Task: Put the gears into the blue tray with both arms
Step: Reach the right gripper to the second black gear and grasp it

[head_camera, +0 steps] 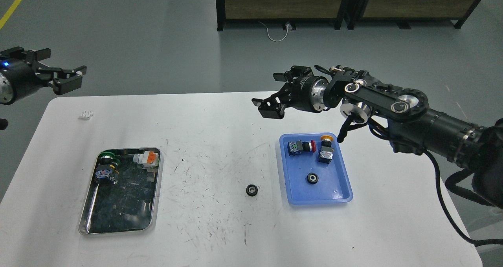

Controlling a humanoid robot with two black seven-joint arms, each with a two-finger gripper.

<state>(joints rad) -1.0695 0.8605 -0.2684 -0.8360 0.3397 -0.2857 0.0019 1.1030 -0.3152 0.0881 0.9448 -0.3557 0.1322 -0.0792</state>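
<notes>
No text, label, brand, number or sign can be read anywhere in the head view; the small patterned faces on the push-button switches (296,147) in the blue tray (338,196) are too blurred to make out.

One small black gear (312,178) lies flat inside the blue tray (298,194), and the other gear (251,190) lies flat on the table just left of it.

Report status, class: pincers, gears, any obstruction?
Left pincer open, right pincer open, both empty. One gear in blue tray; other gear on table. Path clear.
</notes>
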